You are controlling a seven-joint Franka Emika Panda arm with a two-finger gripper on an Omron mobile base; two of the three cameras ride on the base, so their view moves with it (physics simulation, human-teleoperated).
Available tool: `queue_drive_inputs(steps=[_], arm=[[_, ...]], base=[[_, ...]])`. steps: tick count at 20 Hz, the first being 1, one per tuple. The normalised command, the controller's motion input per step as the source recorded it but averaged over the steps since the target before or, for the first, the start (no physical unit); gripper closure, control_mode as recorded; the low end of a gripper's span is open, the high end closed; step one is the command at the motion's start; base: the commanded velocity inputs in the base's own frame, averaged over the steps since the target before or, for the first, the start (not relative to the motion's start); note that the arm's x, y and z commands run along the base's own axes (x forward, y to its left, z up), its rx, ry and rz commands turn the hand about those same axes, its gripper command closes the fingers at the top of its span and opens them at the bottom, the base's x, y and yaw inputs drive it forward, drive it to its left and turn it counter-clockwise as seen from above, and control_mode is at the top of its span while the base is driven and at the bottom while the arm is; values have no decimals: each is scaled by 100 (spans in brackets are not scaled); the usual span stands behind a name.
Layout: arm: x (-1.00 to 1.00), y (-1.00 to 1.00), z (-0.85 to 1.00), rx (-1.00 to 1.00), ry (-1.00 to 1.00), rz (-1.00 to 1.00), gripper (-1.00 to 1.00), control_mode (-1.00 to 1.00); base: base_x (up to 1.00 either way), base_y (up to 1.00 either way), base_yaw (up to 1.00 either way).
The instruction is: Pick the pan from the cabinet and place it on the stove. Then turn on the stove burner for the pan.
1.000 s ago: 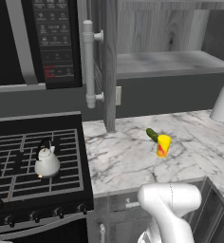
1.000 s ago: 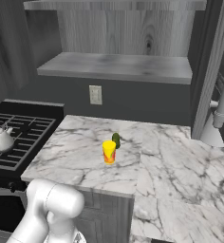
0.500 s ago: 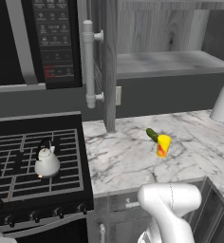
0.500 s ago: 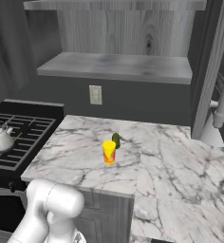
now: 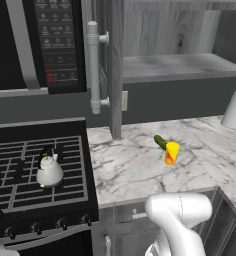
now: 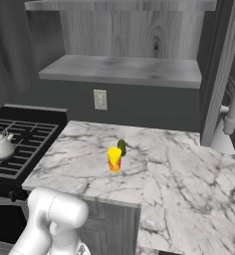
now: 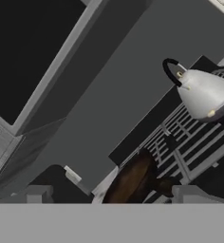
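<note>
End effector (image 7: 111, 197) spread wide, empty; pan (image 7: 130, 180) on stove (image 5: 20, 170) beside kettle (image 7: 204, 95).

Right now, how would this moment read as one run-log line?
pan: on stove grate, left edge | kettle: on grate | cabinet: door open, shelf bare | fingers: open, over pan | burner: no flame seen

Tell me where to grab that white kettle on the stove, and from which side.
Take the kettle by the dark loop handle arching over its lid, coming straight down from above. Its body is round and smooth, likely too wide and slippery for the open gripper, while the handle stands clear above the stove grates.
</note>
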Motion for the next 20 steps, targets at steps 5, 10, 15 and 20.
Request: queue_drive_inputs(steps=[5,10,15,20], arm=[[2,7,-19,4,1,0,-100,-100],[1,11,-19,3,2,0,-100,-100],[2,15,-22,0,3,0,-100,-100],[0,15,-22,0,3,0,-100,-100]], base=[[0,0,0],[0,0,0],[0,0,0],[0,0,0]])
